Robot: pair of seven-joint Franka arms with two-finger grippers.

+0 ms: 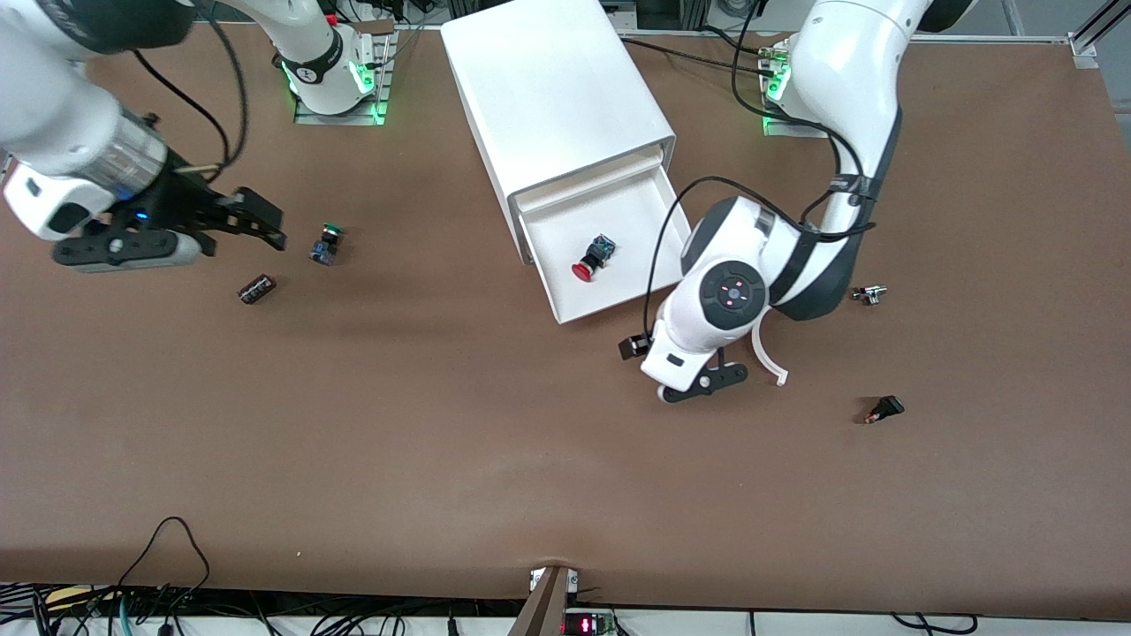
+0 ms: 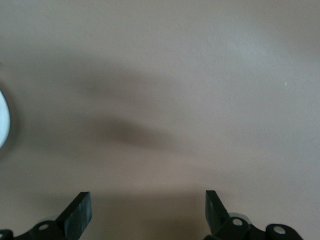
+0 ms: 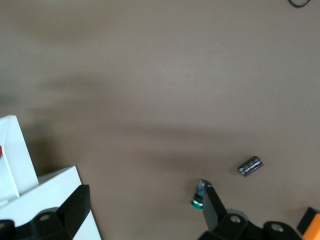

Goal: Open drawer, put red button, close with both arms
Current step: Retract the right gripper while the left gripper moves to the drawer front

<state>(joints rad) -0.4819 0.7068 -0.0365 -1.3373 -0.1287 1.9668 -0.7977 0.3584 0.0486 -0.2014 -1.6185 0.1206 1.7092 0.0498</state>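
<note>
The white cabinet [image 1: 557, 88] stands at the back middle, and its lowest drawer [image 1: 552, 221] is pulled open toward the front camera. The red button [image 1: 590, 261] lies on its side inside the open drawer. My left gripper [image 1: 689, 378] hangs over bare table just nearer the camera than the drawer's front corner at the left arm's end. In the left wrist view it [image 2: 147, 212] is open and empty. My right gripper [image 1: 261, 219] is open and empty over the table at the right arm's end, close to a green-capped button [image 1: 329, 240]. It also shows in the right wrist view [image 3: 145, 210].
A dark small cylinder [image 1: 256, 289] lies nearer the camera than the green button [image 3: 199, 196]. A small silver part [image 1: 869, 294] and a small black part [image 1: 884, 409] lie toward the left arm's end. An orange corner [image 3: 312, 225] shows in the right wrist view.
</note>
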